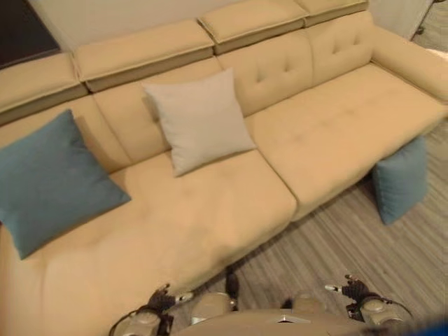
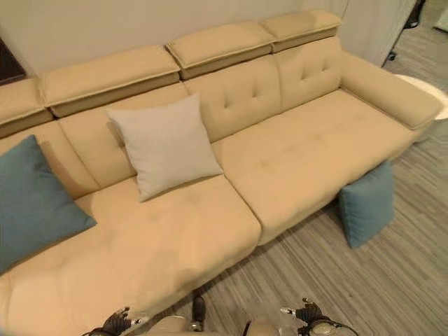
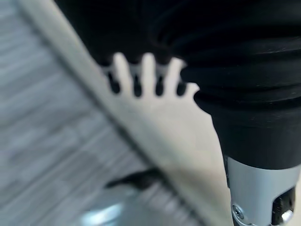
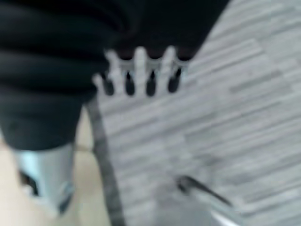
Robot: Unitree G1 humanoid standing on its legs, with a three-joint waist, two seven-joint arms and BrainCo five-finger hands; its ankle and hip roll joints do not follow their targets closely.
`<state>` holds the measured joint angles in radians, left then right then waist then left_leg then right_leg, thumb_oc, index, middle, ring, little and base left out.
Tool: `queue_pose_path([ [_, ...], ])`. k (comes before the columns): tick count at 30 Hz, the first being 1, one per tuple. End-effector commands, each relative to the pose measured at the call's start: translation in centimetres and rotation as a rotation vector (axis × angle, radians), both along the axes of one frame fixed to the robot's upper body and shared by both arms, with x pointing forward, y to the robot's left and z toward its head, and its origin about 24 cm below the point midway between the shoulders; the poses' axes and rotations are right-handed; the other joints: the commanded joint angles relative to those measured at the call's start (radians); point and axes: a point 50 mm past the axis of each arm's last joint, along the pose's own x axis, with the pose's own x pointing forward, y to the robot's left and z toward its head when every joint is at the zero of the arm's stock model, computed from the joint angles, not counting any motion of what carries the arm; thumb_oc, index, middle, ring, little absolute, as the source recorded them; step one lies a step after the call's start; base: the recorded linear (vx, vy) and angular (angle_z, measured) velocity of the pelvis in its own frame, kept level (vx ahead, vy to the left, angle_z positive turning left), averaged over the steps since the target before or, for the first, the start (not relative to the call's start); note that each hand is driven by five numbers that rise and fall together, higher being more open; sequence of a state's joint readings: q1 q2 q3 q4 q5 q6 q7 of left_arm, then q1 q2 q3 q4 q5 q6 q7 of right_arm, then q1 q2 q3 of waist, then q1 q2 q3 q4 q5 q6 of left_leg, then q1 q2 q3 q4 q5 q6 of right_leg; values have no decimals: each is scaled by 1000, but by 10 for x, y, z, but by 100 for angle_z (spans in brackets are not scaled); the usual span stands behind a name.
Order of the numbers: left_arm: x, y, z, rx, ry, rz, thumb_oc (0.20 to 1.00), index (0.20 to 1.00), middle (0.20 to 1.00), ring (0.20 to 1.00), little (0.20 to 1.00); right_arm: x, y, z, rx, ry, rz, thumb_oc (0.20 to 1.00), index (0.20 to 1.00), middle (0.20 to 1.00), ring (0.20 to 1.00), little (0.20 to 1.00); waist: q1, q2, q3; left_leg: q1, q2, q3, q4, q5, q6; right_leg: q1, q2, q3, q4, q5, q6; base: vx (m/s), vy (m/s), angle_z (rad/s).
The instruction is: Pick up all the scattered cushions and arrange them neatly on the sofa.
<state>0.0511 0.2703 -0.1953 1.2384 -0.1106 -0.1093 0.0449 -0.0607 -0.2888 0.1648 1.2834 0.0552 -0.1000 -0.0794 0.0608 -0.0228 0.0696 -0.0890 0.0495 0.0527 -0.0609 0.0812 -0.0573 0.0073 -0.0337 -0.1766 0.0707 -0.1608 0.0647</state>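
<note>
A blue cushion stands on the floor, leaning against the sofa's front at the right. On the beige sofa a second blue cushion lies at the left end. A pale grey cushion leans on the backrest near the middle. My left hand hangs by the sofa's front edge with its fingers straight and nothing in them. My right hand hangs over the striped floor, fingers straight too, holding nothing. Both hands are far from the floor cushion.
Grey wood-look floor runs along the sofa's front and right side. A white round table edge shows past the sofa's right armrest. The sofa's right seat is bare.
</note>
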Motion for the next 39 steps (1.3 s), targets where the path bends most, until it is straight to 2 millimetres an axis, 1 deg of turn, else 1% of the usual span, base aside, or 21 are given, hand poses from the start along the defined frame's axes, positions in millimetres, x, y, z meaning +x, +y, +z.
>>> queue_pose_path([
  [1,45,-19,6,-27,-102,-108,1000,1000,1000,1000,1000,5,-17,8,-21,-57,-31,1000,1000,1000,1000,1000,-17,-23,19,51,-72,-73,132,-120,10,-12,-31,27,-56,159,46,4,-147,10],
  [4,48,-24,6,-38,-111,-136,1000,1000,1000,1000,1000,3,-14,7,-12,-53,-26,1000,1000,1000,1000,1000,-21,-28,22,56,-68,-79,158,-131,4,1,-19,49,-72,165,38,-8,-53,-12],
  [6,61,-32,10,-45,-156,-156,1000,1000,1000,1000,1000,5,-10,6,-8,-52,-10,1000,1000,1000,1000,1000,9,-37,42,28,-108,-239,216,-125,-9,-13,-10,102,-67,177,31,-60,-25,-36],
  [7,65,-33,11,-46,-172,-158,1000,1000,1000,1000,1000,5,-9,5,-5,-48,-8,1000,1000,1000,1000,1000,18,-42,42,18,-126,-292,215,-133,-8,-18,-10,125,-72,186,34,-47,3,-66],
  [8,68,-35,12,-48,-180,-162,1000,1000,1000,1000,1000,5,-9,5,-5,-49,-13,1000,1000,1000,1000,1000,18,-43,44,9,-133,-309,209,-134,-7,-23,-11,136,-72,194,39,-29,10,-108],
  [11,69,-36,12,-49,-171,-168,1000,1000,1000,1000,1000,0,-9,3,7,-32,-46,1000,1000,1000,1000,1000,-6,-36,28,29,-118,-261,148,-136,8,-36,-12,162,-81,210,56,0,75,-92],
  [14,71,-38,12,-47,-173,-183,1000,1000,1000,1000,1000,2,-8,3,6,-35,-56,1000,1000,1000,1000,1000,-3,-35,29,38,-127,-255,137,-137,19,-58,-15,198,-78,231,70,-14,114,-43],
  [17,76,-37,14,-38,-187,-194,1000,1000,1000,1000,1000,7,-4,4,14,-43,-44,1000,1000,1000,1000,1000,4,-30,37,45,-130,-218,106,-129,34,-94,-18,231,-65,250,90,-44,165,-103],
  [18,78,-35,15,-36,-193,-182,1000,1000,1000,1000,1000,11,-1,4,14,-47,-31,1000,1000,1000,1000,1000,11,-27,49,49,-131,-186,101,-129,45,-119,-23,228,-37,252,104,-36,126,-135],
  [20,79,-33,16,-28,-196,-180,1000,1000,1000,1000,1000,13,3,3,15,-47,-15,1000,1000,1000,1000,1000,12,-27,62,52,-129,-164,106,-130,52,-143,-26,210,3,255,112,-55,98,-95],
  [21,78,-32,15,-23,-191,-180,1000,1000,1000,1000,1000,13,4,3,16,-44,-10,1000,1000,1000,1000,1000,20,-27,70,54,-123,-149,108,-132,52,-152,-37,153,22,252,115,-92,26,-91],
  [22,73,-29,14,-18,-182,-167,1000,1000,1000,1000,1000,9,3,2,-2,-34,6,1000,1000,1000,1000,1000,48,-17,75,59,-103,-113,107,-138,50,-141,-96,-22,39,234,93,-81,4,-116],
  [24,67,-26,12,-21,-167,-141,1000,1000,1000,1000,1000,7,4,2,7,-36,13,1000,1000,1000,1000,1000,47,-21,68,80,-93,-92,96,-139,52,-123,-87,-74,70,207,79,-25,-28,-117],
  [27,61,-26,10,-26,-145,-132,1000,1000,1000,1000,1000,6,3,2,34,-52,-37,1000,1000,1000,1000,1000,56,-35,57,80,-90,-58,100,-136,44,-77,-75,-107,17,190,70,-11,-88,-36],
  [31,53,-27,6,-30,-111,-110,1000,1000,1000,1000,1000,8,3,3,57,-84,-80,1000,1000,1000,1000,1000,34,-36,38,89,-69,-49,129,-151,20,-48,-37,-63,-38,183,49,97,-198,-45],
  [33,59,-34,7,-39,-119,-146,1000,1000,1000,1000,1000,7,0,4,57,-93,-103,1000,1000,1000,1000,1000,13,-41,51,62,-45,-25,230,-148,-16,-24,-26,-68,-58,180,39,51,-238,-7],
  [35,62,-38,7,-46,-127,-154,1000,1000,1000,1000,1000,6,-1,3,55,-93,-115,1000,1000,1000,1000,1000,8,-51,69,14,-24,-24,351,-120,-39,-2,-20,-72,-72,181,24,23,-198,20],
  [36,64,-39,8,-49,-133,-150,1000,1000,1000,1000,1000,7,-2,4,50,-96,-117,1000,1000,1000,1000,1000,12,-53,79,0,-27,-42,390,-108,-41,6,-16,-62,-76,182,18,64,-191,12],
  [37,64,-41,7,-53,-135,-152,1000,1000,1000,1000,1000,8,-2,4,49,-96,-110,1000,1000,1000,1000,1000,26,-56,89,-39,-62,-100,427,-101,-31,13,-8,-31,-82,178,11,57,-122,-12],
  [38,64,-41,7,-53,-135,-153,1000,1000,1000,1000,1000,8,-2,4,49,-96,-110,1000,1000,1000,1000,1000,26,-55,90,-39,-62,-100,430,-103,-31,14,-7,-31,-82,178,11,74,-108,-30],
  [39,64,-43,7,-55,-139,-150,1000,1000,1000,1000,1000,10,-1,5,50,-100,-105,1000,1000,1000,1000,1000,38,-56,90,-60,-102,-144,406,-114,-21,13,-3,-8,-85,178,12,74,-57,-58],
])
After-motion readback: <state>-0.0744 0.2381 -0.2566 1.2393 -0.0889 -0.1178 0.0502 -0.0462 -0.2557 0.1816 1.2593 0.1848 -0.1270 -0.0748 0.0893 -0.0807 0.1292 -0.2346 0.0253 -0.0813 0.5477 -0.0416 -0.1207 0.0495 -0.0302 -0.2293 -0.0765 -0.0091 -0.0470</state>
